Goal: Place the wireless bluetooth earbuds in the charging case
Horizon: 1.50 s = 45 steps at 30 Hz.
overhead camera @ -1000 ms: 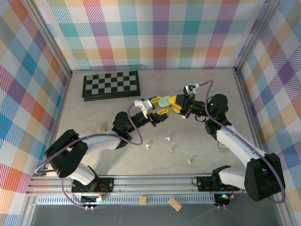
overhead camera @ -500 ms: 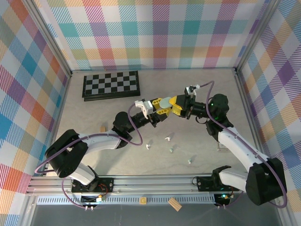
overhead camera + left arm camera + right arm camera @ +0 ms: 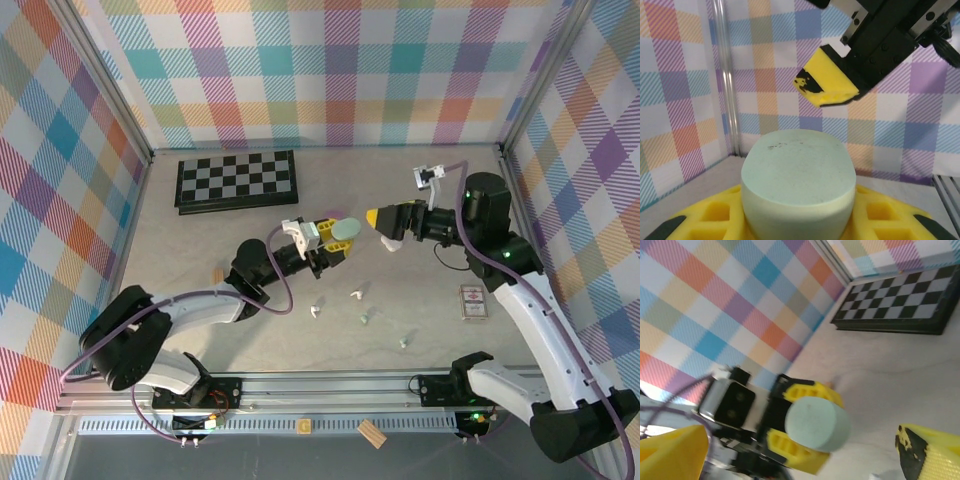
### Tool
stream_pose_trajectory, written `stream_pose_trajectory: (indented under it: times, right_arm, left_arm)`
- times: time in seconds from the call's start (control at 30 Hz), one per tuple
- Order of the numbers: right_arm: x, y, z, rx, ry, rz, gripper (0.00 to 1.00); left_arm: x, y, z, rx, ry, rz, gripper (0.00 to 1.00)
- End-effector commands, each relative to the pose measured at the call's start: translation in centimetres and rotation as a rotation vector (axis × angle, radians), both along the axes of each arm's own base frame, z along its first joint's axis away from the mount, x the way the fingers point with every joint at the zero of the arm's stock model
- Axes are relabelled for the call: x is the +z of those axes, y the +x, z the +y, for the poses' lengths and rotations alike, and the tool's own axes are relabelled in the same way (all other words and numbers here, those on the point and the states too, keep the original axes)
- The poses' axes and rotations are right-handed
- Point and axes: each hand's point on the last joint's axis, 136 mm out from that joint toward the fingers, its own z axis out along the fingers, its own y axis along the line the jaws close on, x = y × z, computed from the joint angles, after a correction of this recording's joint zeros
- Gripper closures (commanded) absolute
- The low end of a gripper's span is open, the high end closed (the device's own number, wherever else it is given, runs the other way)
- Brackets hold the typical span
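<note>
Top view: left end effector (image 3: 338,237) is clamped on the mint-green case (image 3: 346,229) and holds it up off the table (image 3: 420,290). Left wrist view confirms it: the case sits upright between the two yellow fingers (image 3: 710,215), with its rounded top facing the camera.

Right end effector (image 3: 384,227) is just to the right of the case, pointing at it but not touching it. Right wrist view: its two yellow fingers (image 3: 932,457) sit at opposite edges of the frame, spread wide with nothing between them. The case is seen further off through the gap. In the left wrist view, one of these yellow fingers (image 3: 827,82) hangs above and behind the case.

Earbuds: four small ones are visible lying loose on the table, all on the arm-base side of the case and apart from each other.
- white earbud (image 3: 354,295), directly toward the bases from the case
- second white earbud (image 3: 313,311), to the left of the first
- greenish earbud (image 3: 364,318), just beyond the first, nearer the bases
- pale earbud (image 3: 403,342), furthest from the case, off to the right; colour too small to call

Other items relative to the case:
- chessboard (image 3: 236,180), to the left and toward the back wall
- card box (image 3: 474,301), well to the right and toward the bases
- wooden block (image 3: 219,272), to the left, beside the left arm
</note>
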Motion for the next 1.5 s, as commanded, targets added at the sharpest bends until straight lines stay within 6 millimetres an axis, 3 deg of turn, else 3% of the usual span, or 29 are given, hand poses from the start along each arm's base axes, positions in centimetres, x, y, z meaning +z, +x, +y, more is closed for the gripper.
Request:
stream_pose_trajectory:
  times: [0.0,0.13,0.37,0.53,0.73,1.27,1.4,1.47]
  right_arm:
    - [-1.8,-1.9,-0.5,0.116,-0.252,-0.277,0.04]
    - [-1.8,-3.7,0.7,0.238,-0.299,-0.493,0.04]
    - [-3.0,-5.0,3.0,0.386,-0.359,-0.577,0.03]
    - [-3.9,-2.8,3.9,0.337,-0.430,-0.592,0.03]
    - [-3.8,-0.1,3.2,0.202,-0.487,-0.606,0.03]
    - [-0.8,1.8,2.0,-0.012,-0.423,-0.571,0.05]
    - [-0.4,1.0,2.5,0.031,-0.393,-0.584,0.05]
    - [-0.2,-0.5,2.9,0.103,-0.366,-0.624,0.03]
  left_arm:
    - [-0.6,-1.9,0.2,-0.085,0.089,0.006,0.67]
    - [-1.1,-3.3,0.3,-0.140,0.131,0.034,0.66]
    - [-0.6,-4.3,0.4,-0.193,0.092,0.059,0.66]
    - [-0.5,-4.5,0.4,-0.203,0.087,0.052,0.65]
    - [-0.2,-5.1,0.6,-0.224,0.092,0.045,0.65]
    - [-0.3,-5.6,0.8,-0.234,0.102,0.041,0.66]
    - [-0.4,-5.6,0.9,-0.229,0.103,0.044,0.66]
    - [-0.3,-5.5,1.1,-0.217,0.101,0.045,0.66]
